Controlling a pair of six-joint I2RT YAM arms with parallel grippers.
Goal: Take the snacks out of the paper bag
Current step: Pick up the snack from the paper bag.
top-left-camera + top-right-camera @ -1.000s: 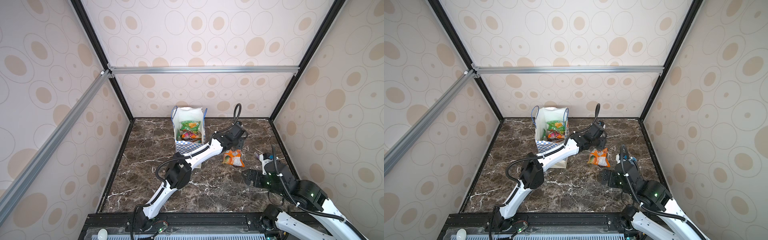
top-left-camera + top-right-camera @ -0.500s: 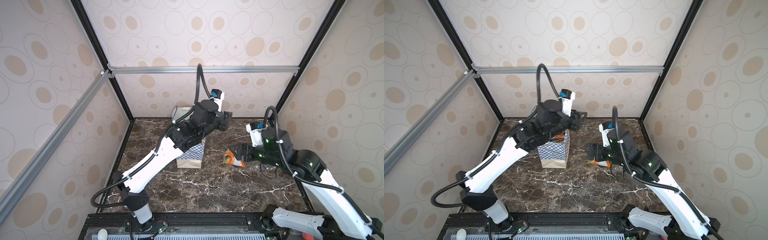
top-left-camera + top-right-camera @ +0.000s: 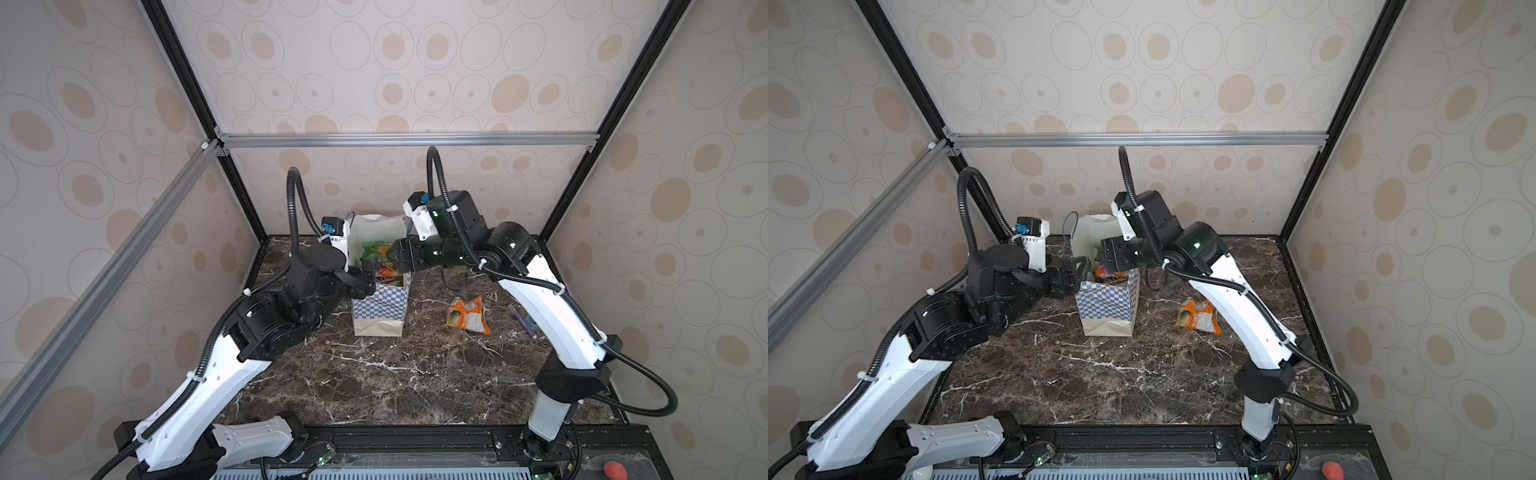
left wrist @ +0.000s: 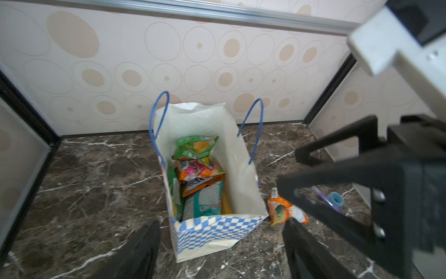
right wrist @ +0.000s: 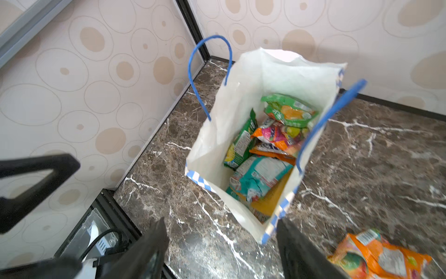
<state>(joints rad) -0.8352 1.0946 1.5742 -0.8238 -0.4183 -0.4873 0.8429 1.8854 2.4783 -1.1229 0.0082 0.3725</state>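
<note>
Your left gripper [image 4: 220, 223] and right gripper [image 5: 220, 221] hang spread and empty beside the paper bag [image 3: 379, 309] at mid-frame; pinch the likely light, slippery green packet [image 4: 195, 147] by its crimped edge

The left gripper [image 3: 369, 271], which a second earlier had reached low across the dark marble tabletop [image 3: 395, 374] toward the orange-and-white crinkly plastic packet [image 3: 466, 313] and half a second earlier had stood raised above the blue-and-white checkered paper bag [image 3: 379, 307], had withdrawn to the left rim of the bag. The right gripper [image 3: 392, 252], which had first been low at the front right of the tabletop and then just beside the packet, had risen and swung across to the bag's open mouth from the right.
</note>
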